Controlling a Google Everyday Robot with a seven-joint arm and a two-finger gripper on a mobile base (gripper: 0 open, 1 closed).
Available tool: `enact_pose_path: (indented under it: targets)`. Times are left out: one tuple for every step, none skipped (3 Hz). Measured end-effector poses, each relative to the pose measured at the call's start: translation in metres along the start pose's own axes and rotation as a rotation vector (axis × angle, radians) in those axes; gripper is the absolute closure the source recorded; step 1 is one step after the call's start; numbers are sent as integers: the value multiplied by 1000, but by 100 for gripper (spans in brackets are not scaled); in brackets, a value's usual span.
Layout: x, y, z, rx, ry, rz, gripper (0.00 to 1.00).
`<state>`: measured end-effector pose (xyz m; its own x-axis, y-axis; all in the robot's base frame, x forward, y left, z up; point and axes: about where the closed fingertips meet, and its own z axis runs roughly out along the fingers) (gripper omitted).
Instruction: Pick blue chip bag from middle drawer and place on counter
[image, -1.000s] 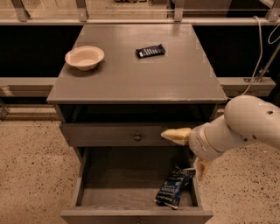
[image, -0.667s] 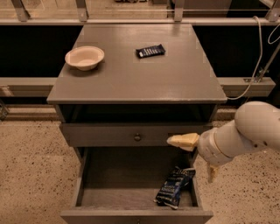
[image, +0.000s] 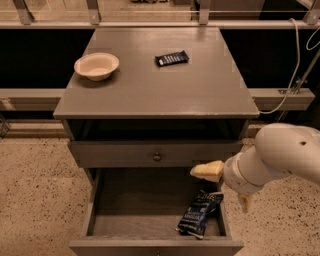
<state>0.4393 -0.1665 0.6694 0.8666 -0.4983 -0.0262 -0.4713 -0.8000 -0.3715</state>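
Blue chip bag (image: 200, 215) in the right front part of the middle drawer (image: 130, 212), lying slantwise on the grey floor, upper end near the right wall, lower end near the front board; whether touching either, unclear. Probably light, soft and crinkly, puffed with air over breakable chips: gives under pressure, slips from a shallow pinch, crushes under a hard one. Best taken across the puffed middle or by the upper sealed end, with a gentle close.

On the desk (image: 150, 100), from the left: a pale bowl (image: 96, 65) near the left edge, then a flat dark bar wrapper (image: 172, 58) toward the back, well apart from the bowl. Below, the shut drawer with its small round knob (image: 157, 156).

Further right, the claw (image: 219, 190), hanging over the bag's upper end, near the shut drawer's right end, apart from the bag. Spread wide: one yellowish finger (image: 207, 170) pointing left, the other tip low at the right, well apart. Holds nothing, touches nothing that shows. Behind it, the white arm (image: 287, 155), reaching in from the right edge. Bag not yet taken.
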Motion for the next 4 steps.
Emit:
enact_pose_path:
  targets:
    - [-17,47,4,-93,66,57,0]
    - [-55,98,-11,-118,133,108,0]
    - [-70,125,-17,-135,146,147,0]
    - [-70,125,-17,-134,146,146,0]
